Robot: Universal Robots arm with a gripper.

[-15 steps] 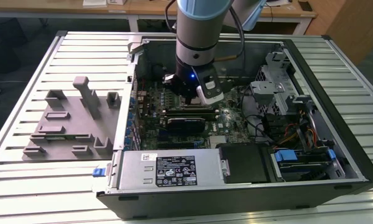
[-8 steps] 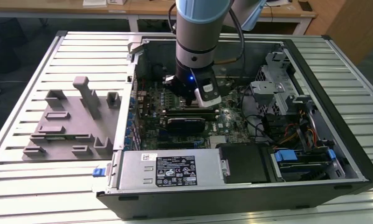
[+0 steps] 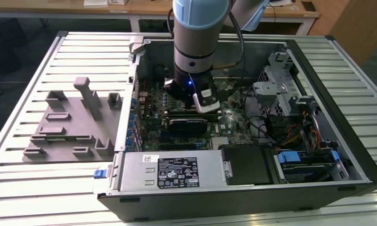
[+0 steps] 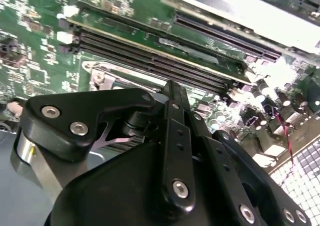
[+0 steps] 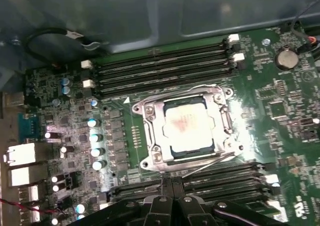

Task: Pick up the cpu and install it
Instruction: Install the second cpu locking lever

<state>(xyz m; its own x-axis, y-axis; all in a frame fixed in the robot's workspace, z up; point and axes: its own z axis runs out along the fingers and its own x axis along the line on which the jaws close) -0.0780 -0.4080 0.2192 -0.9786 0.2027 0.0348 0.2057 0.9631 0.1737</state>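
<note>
The chip sits flat in the metal-framed socket on the green board, square with no long axis, directly ahead of and below the claw. The claw's fingers look drawn together with nothing between them. Memory slots flank the socket on two sides, leaving only straight-down room.

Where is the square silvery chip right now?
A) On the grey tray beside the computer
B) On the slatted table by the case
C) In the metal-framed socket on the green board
C: in the first wrist view the cpu lies inside the socket, with the gripper nearby.
</note>
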